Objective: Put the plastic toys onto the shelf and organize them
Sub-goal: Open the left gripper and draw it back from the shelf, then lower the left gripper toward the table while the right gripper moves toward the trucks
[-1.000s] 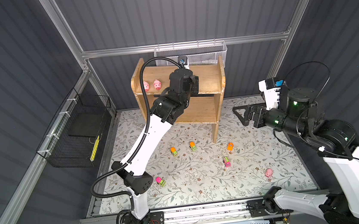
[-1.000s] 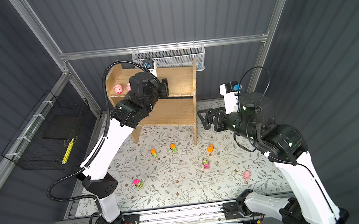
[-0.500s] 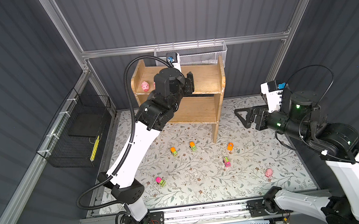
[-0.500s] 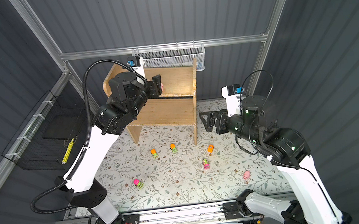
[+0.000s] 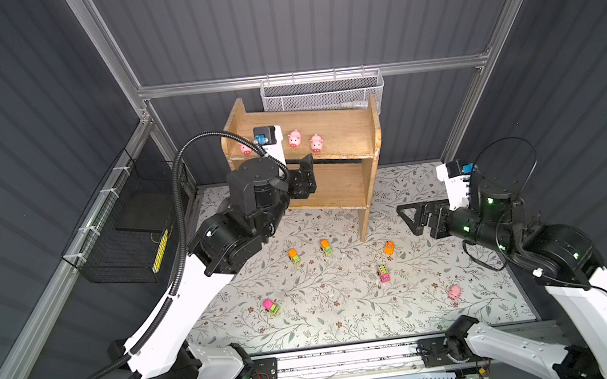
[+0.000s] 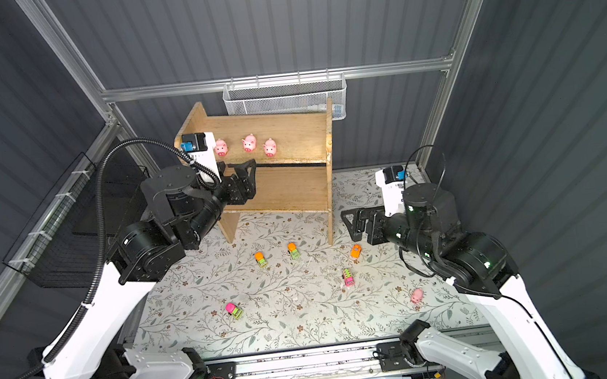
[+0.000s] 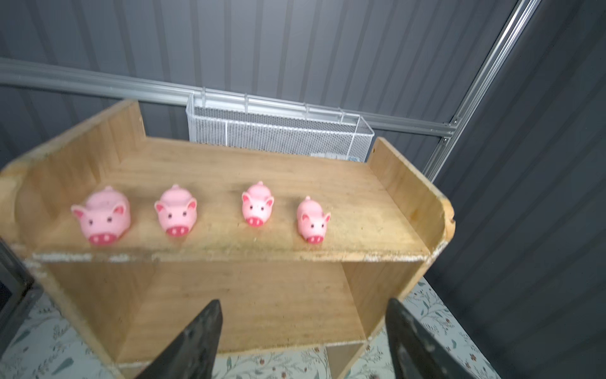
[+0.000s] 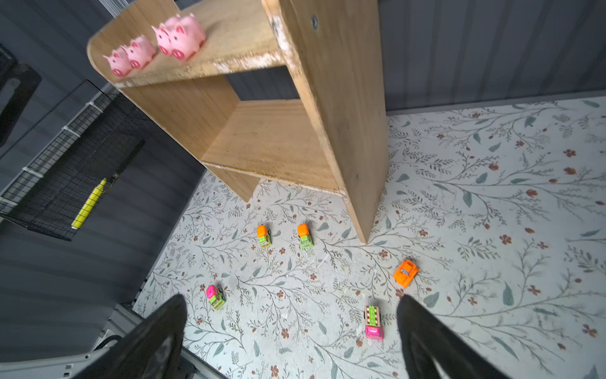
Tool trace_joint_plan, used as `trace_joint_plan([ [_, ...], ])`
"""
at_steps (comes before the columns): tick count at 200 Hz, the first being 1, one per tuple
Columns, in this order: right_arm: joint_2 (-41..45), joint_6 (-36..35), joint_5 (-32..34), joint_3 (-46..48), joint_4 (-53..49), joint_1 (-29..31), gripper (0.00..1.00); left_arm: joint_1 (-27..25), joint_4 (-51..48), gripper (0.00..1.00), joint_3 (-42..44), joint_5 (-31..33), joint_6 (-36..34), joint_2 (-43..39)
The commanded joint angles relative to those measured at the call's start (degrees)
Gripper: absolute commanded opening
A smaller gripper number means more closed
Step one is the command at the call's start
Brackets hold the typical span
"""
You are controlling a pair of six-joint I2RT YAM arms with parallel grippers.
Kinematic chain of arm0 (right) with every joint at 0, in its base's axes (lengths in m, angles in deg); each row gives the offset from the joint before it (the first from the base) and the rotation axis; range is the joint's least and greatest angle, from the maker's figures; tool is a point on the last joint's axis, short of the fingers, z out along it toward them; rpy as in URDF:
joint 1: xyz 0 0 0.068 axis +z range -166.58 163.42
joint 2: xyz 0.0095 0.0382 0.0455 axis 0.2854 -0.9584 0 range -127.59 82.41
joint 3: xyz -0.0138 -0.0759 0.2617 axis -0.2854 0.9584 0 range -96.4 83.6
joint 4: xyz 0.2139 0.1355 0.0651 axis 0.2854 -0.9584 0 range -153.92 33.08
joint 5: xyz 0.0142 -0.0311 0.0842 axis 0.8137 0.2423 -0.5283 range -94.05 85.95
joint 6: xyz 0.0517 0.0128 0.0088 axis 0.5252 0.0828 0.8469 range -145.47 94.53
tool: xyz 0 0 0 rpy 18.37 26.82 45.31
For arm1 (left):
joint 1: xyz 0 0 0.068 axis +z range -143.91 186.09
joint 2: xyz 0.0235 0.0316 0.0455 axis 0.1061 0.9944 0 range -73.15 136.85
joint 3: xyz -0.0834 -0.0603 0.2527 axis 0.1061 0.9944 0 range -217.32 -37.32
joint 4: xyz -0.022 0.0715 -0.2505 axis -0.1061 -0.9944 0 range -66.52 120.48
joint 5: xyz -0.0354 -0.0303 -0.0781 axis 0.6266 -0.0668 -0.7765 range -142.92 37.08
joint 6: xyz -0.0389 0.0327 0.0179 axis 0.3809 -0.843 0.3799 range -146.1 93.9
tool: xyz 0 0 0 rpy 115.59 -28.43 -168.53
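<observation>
The wooden shelf (image 5: 342, 137) stands at the back of the mat. Several pink pigs (image 7: 256, 205) sit in a row on its top tier, snouts toward the front edge; its lower tier (image 7: 249, 305) is bare. My left gripper (image 5: 306, 173) (image 7: 303, 328) hovers just in front of the shelf, open and empty. To the right of the shelf, above the mat, my right gripper (image 5: 409, 218) (image 8: 292, 321) is open wide and empty. One pig (image 5: 454, 291) and several toy vehicles, among them an orange car (image 5: 389, 247) and a pink-and-green truck (image 8: 373, 323), lie on the mat.
A white mesh basket (image 5: 323, 93) hangs on the back wall behind the shelf. A black wire basket (image 5: 127, 230) with a yellow item hangs on the left wall. The floral mat (image 5: 345, 319) ends at the metal rail in front.
My left arm has pulled back and left from the top tier while its jaws widened, uncovering more pigs on the shelf. The right arm has shifted only slightly.
</observation>
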Motion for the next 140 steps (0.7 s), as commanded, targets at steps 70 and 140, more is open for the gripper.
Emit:
trace_joint_plan([
  [70, 10.7, 5.8, -0.8, 18.1, 2.5, 0.0, 0.99, -5.6, 0.0, 0.81, 30.1, 3.2, 14.9, -14.3],
  [140, 12.3, 6.5, -1.7, 23.0, 3.9, 0.0, 0.99, -5.7, -1.2, 0.81, 40.0, 3.9, 19.1, -19.4],
])
